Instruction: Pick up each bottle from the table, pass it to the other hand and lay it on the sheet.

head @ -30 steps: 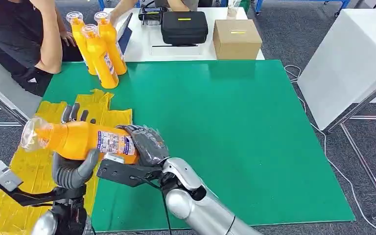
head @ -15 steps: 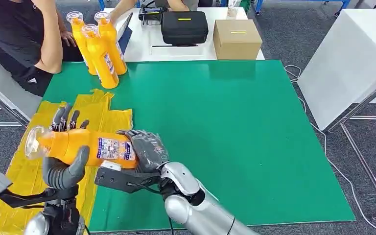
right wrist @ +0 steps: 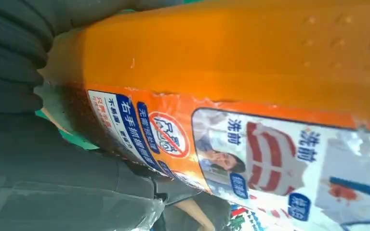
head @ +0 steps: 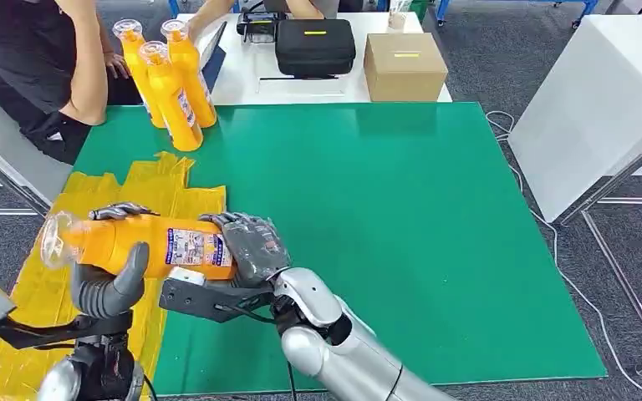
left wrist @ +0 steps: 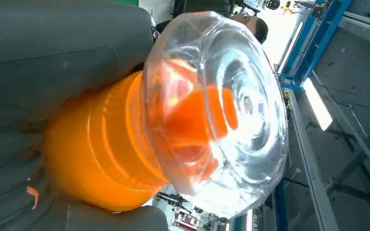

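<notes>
Since a moment ago the left hand has wrapped its fingers over the orange plastic bottle with a clear cap, held level above the crumpled yellow sheet. Both hands grip it; the right hand, at its base, should let go only once the left grip is firm.

The bottle's base is buried in the right hand, label almost fully in view. Left wrist view, its clear cap hides the rest. The person gets cropped at the frame's top edge.
</notes>
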Robot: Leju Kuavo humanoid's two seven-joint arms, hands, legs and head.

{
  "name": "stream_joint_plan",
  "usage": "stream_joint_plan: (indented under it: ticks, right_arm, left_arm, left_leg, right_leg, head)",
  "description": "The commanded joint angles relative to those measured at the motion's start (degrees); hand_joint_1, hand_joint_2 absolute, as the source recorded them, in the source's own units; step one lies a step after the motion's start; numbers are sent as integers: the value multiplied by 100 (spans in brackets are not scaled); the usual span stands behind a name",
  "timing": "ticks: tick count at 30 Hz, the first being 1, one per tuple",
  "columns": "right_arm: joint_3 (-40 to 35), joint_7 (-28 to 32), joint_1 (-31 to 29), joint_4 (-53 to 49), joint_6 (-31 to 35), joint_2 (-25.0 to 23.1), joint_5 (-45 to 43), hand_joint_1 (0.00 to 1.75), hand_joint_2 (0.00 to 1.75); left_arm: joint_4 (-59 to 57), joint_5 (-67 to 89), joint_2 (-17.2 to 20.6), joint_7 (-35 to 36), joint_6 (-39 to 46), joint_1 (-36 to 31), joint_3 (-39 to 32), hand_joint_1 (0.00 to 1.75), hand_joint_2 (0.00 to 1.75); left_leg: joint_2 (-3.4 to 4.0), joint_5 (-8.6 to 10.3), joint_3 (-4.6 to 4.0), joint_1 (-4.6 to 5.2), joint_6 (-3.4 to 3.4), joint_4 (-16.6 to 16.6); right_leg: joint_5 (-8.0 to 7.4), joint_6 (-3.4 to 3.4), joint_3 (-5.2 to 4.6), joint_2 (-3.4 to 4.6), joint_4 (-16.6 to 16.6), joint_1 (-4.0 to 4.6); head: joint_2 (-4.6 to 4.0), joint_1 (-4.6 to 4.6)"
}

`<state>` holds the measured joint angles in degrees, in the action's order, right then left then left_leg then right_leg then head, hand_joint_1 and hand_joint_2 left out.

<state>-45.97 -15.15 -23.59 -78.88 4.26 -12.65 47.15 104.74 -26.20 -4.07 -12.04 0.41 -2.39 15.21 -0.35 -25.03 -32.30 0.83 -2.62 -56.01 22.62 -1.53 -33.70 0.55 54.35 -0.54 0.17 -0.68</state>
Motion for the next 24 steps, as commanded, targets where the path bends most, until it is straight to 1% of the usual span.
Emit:
stream_joint_plan:
  ticks: [1,6,16,21,22,23,24]
  right_arm:
    - [-117,-14,-424,86,-75,32,-27,175,175]
    - [-111,-47,-588,244,-141,-64,-107,175,175]
    - [-116,-48,-603,267,-147,-72,-113,175,175]
    - [-132,-72,-739,401,-187,-118,-200,175,175]
    - [-130,-74,-748,395,-187,-129,-203,175,175]
    - [-127,-75,-752,393,-187,-133,-206,175,175]
    - [-117,-82,-766,382,-188,-148,-213,175,175]
  left_arm:
    - [-264,-72,-5,91,-95,-191,235,175,175]
    - [-274,-119,-25,114,-127,-260,265,175,175]
    - [-263,-121,-27,113,-127,-259,256,175,175]
    - [-231,-213,-75,154,-180,-199,186,175,175]
    - [-235,-215,-79,156,-183,-197,192,108,175]
    - [-236,-215,-82,155,-183,-197,195,0,175]
    - [-238,-215,-92,154,-185,-201,204,0,175]
  left_leg:
    - [-1,-10,15,-6,18,-6]
    - [0,-4,5,-1,11,-2]
    - [3,-11,17,-5,19,-5]
    - [6,-6,9,-2,12,-2]
    - [10,-16,23,-5,21,-8]
    - [7,-9,13,-3,15,-3]
    - [4,-3,5,0,10,0]
  right_leg:
    - [10,5,17,-8,3,5]
    - [4,3,6,-4,2,1]
    - [10,5,18,-4,4,4]
    - [4,3,9,1,1,1]
    - [13,6,23,3,7,4]
    - [7,4,14,2,3,2]
    - [2,2,6,0,1,0]
  head:
    - [0,0]
    - [0,0]
    - [0,0]
    - [0,0]
    - [0,0]
    - [0,0]
    - [0,0]
